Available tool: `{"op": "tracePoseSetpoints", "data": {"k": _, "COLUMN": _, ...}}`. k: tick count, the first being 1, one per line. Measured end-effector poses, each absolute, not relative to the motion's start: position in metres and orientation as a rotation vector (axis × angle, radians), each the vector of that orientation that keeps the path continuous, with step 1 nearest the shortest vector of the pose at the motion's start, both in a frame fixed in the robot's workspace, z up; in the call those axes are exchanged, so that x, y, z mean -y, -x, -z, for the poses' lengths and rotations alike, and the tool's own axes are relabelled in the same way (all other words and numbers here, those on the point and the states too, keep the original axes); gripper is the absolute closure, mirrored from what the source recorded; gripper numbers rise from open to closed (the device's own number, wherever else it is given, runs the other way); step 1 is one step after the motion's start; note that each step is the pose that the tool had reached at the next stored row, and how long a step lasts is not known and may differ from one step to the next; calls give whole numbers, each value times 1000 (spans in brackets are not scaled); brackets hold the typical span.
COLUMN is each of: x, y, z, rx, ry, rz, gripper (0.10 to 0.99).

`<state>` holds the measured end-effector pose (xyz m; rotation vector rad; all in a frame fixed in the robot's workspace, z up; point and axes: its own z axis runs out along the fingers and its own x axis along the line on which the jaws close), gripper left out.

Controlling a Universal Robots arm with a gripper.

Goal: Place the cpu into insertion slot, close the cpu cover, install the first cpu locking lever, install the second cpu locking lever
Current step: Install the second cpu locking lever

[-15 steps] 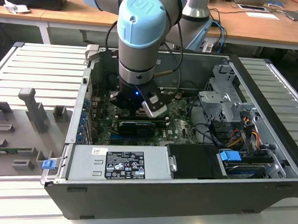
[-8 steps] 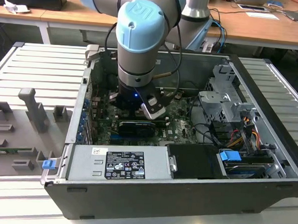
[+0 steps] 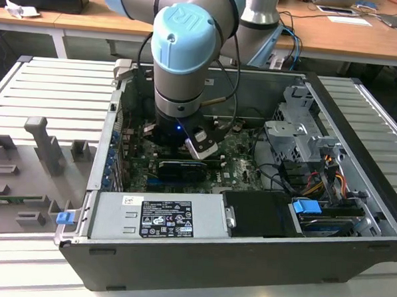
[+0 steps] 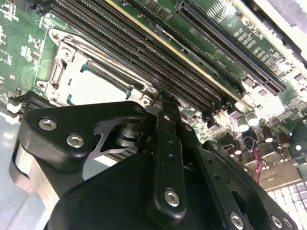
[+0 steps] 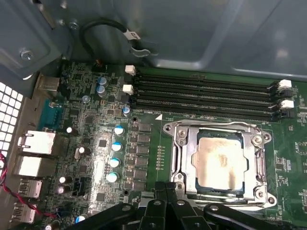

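CPU (image 5: 219, 162) seated in insertion slot (image 5: 259, 194), pale lid showing through window of CPU cover (image 5: 187, 143), which lies flat over it; same in second wrist view, CPU (image 4: 98, 86) framed by cover (image 4: 62, 64). Slot set in green motherboard (image 5: 96, 143), just beside long black memory slots (image 5: 201, 93). Locking levers hard to make out along slot's edges; latched or not, cannot tell. Hand (image 5: 165, 189) just beside slot's edge, fingers (image 4: 168, 143) drawn together with nothing between them, tips cut off by own black linkage. From exterior view, slot and CPU hidden beneath arm's wrist (image 3: 183, 61), reaching down into open computer case (image 3: 357, 163). Case resting on slatted metal worktop (image 3: 48, 87), near grey fixture blocks (image 3: 42, 143).
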<state>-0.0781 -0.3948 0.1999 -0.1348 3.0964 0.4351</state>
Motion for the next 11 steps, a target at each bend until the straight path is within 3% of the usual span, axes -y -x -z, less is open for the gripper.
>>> {"op": "tracePoseSetpoints", "data": {"k": 11, "x": 395, "y": 79, "z": -221, "rx": -3097, "ry": 135, "rz": -435, "gripper": 980}}
